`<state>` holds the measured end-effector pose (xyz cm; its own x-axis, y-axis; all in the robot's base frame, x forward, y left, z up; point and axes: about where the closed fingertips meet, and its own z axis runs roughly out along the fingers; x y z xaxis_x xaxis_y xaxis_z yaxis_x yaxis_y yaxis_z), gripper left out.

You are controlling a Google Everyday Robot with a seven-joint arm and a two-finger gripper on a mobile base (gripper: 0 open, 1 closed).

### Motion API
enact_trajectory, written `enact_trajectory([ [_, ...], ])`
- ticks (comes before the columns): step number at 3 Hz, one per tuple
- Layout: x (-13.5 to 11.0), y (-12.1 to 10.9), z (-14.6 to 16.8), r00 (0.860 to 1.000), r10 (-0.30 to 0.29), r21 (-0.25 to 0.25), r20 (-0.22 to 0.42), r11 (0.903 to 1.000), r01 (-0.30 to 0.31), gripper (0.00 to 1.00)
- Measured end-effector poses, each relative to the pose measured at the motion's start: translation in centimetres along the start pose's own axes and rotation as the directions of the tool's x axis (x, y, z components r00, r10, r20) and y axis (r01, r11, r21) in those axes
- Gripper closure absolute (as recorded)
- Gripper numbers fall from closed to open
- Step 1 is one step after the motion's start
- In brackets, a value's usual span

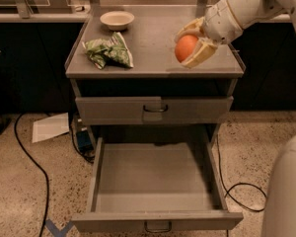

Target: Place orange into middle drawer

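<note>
The orange (185, 48) is held between the two cream fingers of my gripper (189, 47), above the right part of the grey cabinet top (153, 58). The gripper is shut on it, coming in from the upper right on the white arm (239, 11). Below, the middle drawer (155, 221) is pulled wide open and its grey box is empty; a small loop handle sits on its front panel. It lies well below and to the left of the orange. Above it a shut drawer front (118, 110) carries a darker loop handle.
A pale cream bowl (117, 19) stands at the back of the cabinet top. A green-and-white snack bag (108, 53) lies at its left. Cables (27, 157), a paper sheet (50, 127) and a blue object (83, 140) are on the speckled floor. The robot's white body (286, 191) fills the lower right.
</note>
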<state>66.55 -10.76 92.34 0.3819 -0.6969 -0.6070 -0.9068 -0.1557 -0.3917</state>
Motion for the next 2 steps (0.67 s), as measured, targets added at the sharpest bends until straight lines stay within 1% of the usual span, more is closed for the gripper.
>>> enact_trajectory([
  [1, -5.4, 4.3, -2.8, 0.999, -0.002, -0.013, 0.036, 0.9999, 0.003, 1.0],
  [2, -10.5, 8.9, -5.1, 0.998, -0.001, 0.01, 0.067, 1.0, 0.0, 1.0],
])
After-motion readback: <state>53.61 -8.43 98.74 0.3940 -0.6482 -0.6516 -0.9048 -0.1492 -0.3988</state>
